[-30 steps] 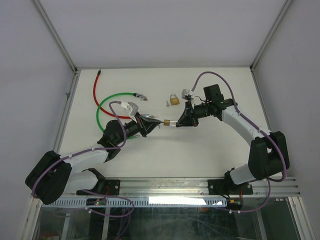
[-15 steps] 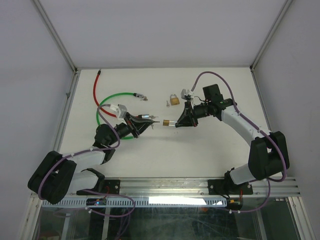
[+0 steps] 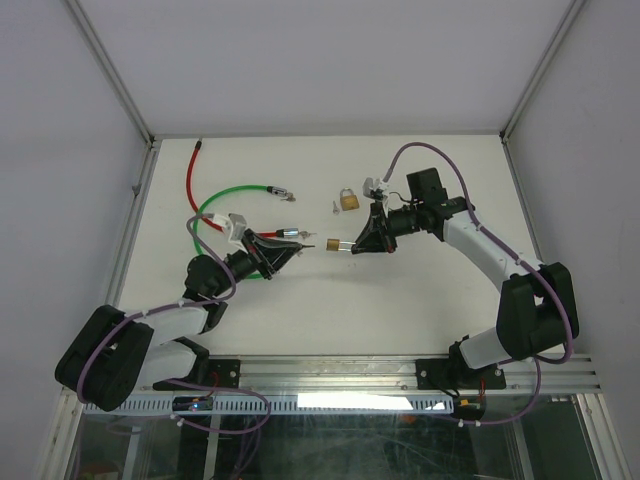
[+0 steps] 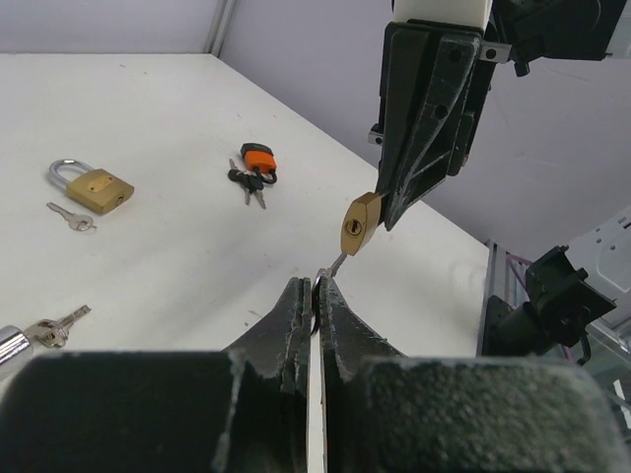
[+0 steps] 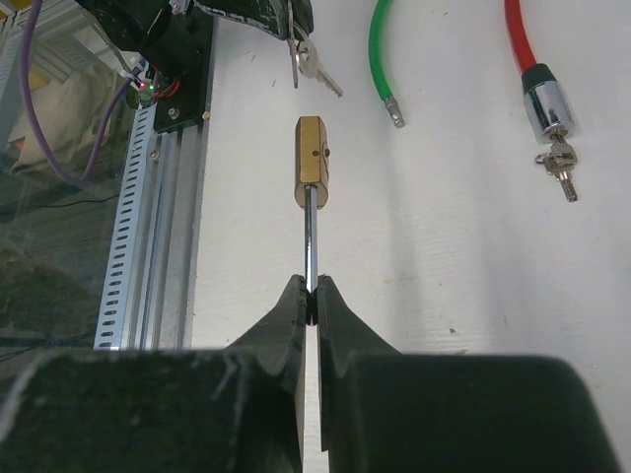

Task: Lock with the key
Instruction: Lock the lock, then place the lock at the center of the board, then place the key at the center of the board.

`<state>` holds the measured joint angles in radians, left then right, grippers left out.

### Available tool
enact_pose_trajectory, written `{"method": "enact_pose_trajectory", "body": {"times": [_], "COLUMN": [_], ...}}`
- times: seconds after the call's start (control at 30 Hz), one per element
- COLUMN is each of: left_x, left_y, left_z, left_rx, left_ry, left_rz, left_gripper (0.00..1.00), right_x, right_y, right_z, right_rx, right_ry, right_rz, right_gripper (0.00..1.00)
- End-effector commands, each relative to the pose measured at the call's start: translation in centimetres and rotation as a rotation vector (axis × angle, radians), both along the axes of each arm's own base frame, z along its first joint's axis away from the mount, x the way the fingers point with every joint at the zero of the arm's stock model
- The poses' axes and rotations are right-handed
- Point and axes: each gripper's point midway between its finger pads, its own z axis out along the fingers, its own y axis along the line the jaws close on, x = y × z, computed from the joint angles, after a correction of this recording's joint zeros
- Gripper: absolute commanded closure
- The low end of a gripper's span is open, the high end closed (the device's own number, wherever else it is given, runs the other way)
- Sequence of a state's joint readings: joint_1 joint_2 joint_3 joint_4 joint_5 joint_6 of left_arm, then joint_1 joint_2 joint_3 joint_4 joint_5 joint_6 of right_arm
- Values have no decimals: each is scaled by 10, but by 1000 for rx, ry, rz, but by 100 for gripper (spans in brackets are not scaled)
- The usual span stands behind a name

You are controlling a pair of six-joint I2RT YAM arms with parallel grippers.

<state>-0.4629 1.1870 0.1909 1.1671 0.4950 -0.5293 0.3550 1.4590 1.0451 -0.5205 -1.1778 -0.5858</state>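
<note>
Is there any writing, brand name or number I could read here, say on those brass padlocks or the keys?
No readable text anywhere.
Small brass padlock held by its shackle: only a keyhole, no lettering.
Brass padlock with silver shackle lying loose: too small to show markings.
Orange padlock with a bunch of keys: no legible stamp.

My white table (image 3: 400, 300) holds a red cable (image 3: 189, 178) and a green cable (image 3: 240, 189) on my left. Near the middle lies a gold padlock (image 3: 348, 201), with a small key (image 3: 333, 207) just beside it. Keys with an orange padlock (image 4: 256, 158) lie apart from those.
</note>
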Motion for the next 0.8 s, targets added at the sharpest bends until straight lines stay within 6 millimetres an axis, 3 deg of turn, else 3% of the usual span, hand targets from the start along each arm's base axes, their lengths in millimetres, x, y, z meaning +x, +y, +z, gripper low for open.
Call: {"method": "enact_pose_trajectory", "body": {"times": [0.0, 0.4, 0.63, 0.77], "left_x": [0, 9, 12, 8], "left_y": [6, -14, -28, -50], "left_z": [21, 7, -2, -12], "left_rx": [-74, -86, -67, -32], "left_ry": [-53, 76, 99, 108], "left_rz": [24, -76, -84, -101], "left_gripper": [100, 100, 100, 100], "right_x": [7, 18, 37, 49], "right_y": [2, -7, -31, -51], "right_z": [35, 26, 16, 18], "right_rx": [65, 6, -119, -175], "right_ry": [-125, -165, -227, -214], "right_rz": [16, -22, -82, -136], "right_gripper": [100, 100, 100, 100]}}
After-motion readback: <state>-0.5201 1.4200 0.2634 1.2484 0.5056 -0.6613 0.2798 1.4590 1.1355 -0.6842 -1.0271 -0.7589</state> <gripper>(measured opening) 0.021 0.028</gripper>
